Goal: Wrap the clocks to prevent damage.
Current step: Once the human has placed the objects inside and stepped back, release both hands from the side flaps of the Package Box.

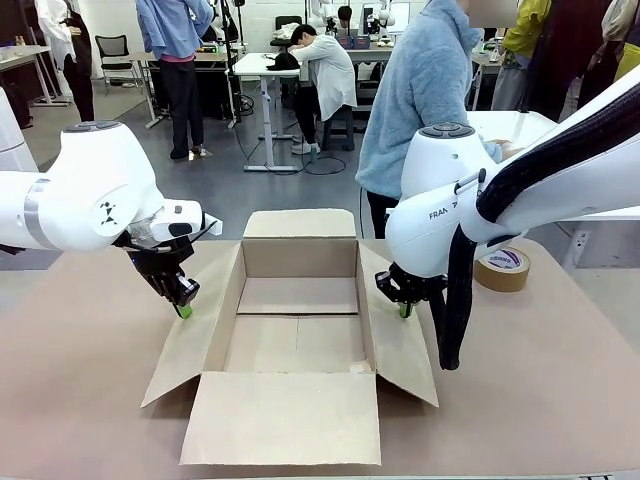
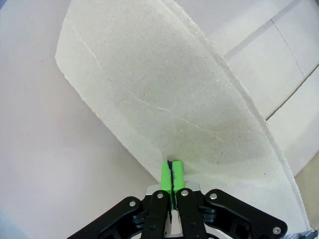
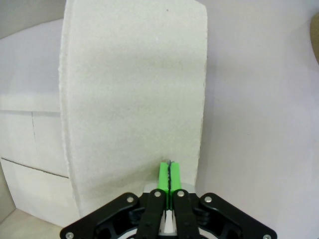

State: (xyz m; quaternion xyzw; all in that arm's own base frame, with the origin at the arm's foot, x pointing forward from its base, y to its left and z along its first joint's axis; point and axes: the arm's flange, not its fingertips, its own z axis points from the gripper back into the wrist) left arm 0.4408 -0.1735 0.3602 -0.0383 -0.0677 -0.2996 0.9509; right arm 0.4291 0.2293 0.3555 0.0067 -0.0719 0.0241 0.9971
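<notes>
Nearest, the carton (image 1: 290,415) lies open at the bench's (image 1: 80,400) near edge, its floor bare. Pads pressed together on nothing, the left end effector (image 1: 184,309) and the right end effector (image 1: 404,309) meet its side flaps. Where the clocks are, I cannot tell; packing seems unbegun.

The right arm (image 1: 432,228) carries the dark letters "FRAN" on its white shell, with the rest of the word hidden behind a black cable sleeve (image 1: 458,290). The left arm (image 1: 85,185) bears a small dark emblem without letters. The tape roll (image 1: 503,270) on the worktop (image 1: 560,380) has a label with bluish-purple print too small to read.
</notes>
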